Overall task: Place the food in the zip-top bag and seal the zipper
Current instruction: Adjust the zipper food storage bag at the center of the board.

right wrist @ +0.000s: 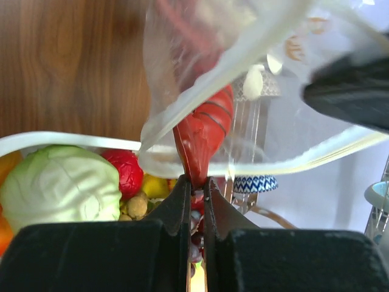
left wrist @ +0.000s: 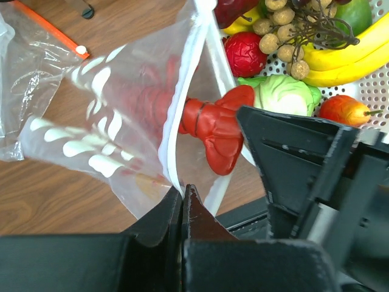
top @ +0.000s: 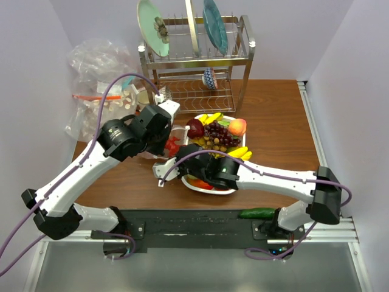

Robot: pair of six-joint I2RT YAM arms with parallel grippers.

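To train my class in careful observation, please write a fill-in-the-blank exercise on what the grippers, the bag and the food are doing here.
1. The left gripper pinches the bag's mouth edge; the right gripper pinches the lobster, coloured ___.
2. The lobster's tail end sticks ___ of the bag.
3. The cabbage lies in a tray coloured ___.
Missing words: red; out; white.

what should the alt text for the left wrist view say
The left gripper, shut, pinches the mouth edge of a clear, white-dotted zip-top bag over a wooden table. A red lobster lies half inside the bag, its tail sticking out toward a white tray holding a cabbage, bananas and a bumpy red fruit.
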